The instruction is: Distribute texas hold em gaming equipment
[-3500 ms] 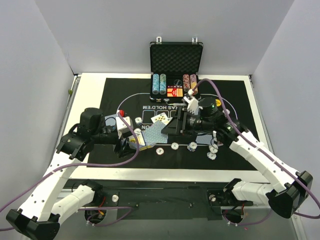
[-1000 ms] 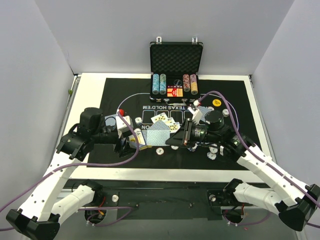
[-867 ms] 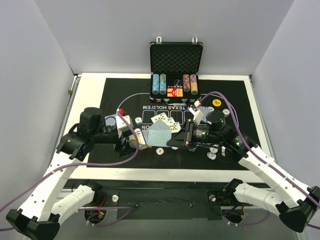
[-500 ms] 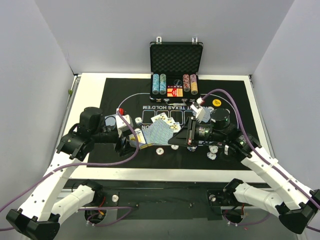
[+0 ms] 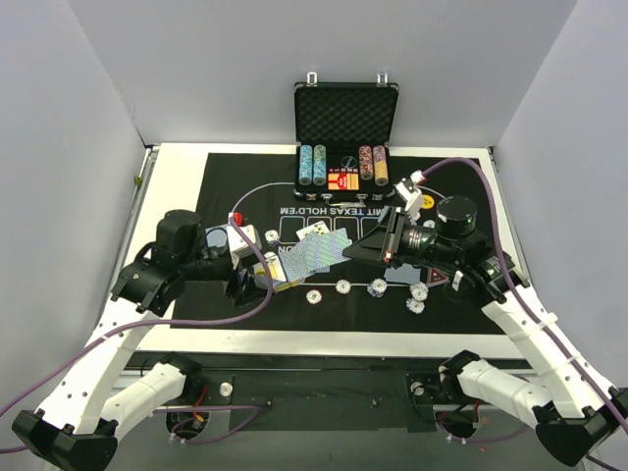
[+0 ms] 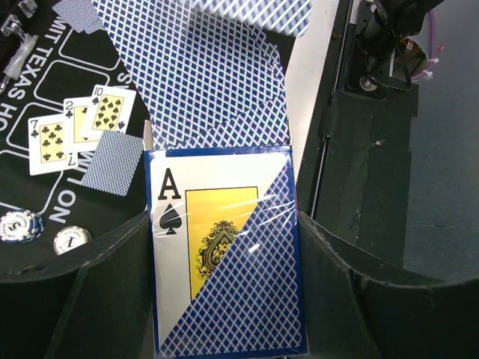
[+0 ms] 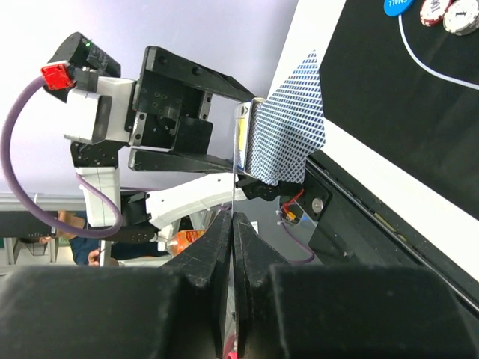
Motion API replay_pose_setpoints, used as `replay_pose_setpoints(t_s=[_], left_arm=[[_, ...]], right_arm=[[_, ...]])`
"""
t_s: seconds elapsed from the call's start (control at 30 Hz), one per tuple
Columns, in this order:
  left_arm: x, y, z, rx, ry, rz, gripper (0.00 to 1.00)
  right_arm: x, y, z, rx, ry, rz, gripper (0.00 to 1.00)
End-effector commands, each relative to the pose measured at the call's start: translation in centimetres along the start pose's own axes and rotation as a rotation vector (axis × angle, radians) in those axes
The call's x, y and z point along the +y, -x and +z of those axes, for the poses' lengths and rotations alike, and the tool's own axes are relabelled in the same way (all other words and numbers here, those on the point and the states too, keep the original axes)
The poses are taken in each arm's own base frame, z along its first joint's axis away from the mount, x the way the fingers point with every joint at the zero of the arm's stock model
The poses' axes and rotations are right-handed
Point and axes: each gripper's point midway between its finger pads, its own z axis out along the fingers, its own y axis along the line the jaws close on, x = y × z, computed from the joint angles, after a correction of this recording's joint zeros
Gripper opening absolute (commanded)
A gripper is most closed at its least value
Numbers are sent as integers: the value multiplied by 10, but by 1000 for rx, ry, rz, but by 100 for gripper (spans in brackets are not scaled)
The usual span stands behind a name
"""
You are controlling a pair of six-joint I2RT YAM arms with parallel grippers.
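Left hand point(image 6: 224, 299) clamped the card deck point(image 6: 224, 224), offering it for dealing. Right hand point(image 7: 233, 247), fingers pressed together, pinched one blue-backed card point(image 5: 332, 255), apparently to draw it off.

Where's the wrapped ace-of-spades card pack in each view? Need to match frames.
Top external: the cellophane-wrapped ace-of-spades card pack sits left of centre, gripped in the left claw.
Left wrist: bottom centre, face up between the jaws.
Right wrist: only its pale yellow edge shows, mid-frame, at the far arm's claw.
Shared landmark: the blue-backed card fanning off the pack.
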Motion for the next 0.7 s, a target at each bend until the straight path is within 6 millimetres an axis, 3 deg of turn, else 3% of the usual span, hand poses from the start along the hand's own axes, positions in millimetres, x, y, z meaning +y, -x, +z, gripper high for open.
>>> replay_pose_setpoints(t_s=[0.0,0.13,0.33,0.5,0.67], left_arm=[[-2,13,-3,-47,1,46,0],[-2,11,-3,-43,0,46,0],[-5,8,-3,-42,-10,43,0],[-8,5,-4,-35,-13,41,0],[-12,2,-8,-38,-11,44,0]], right_arm=[[5,3,6,17,37,-5,0],[8,8,4,-6,42,-12,0],[20,49,-7,-105,47,-35,0],[-2,95,-1,-169,4,-3,0],[-43,125,27,-187,-53,48,0]])
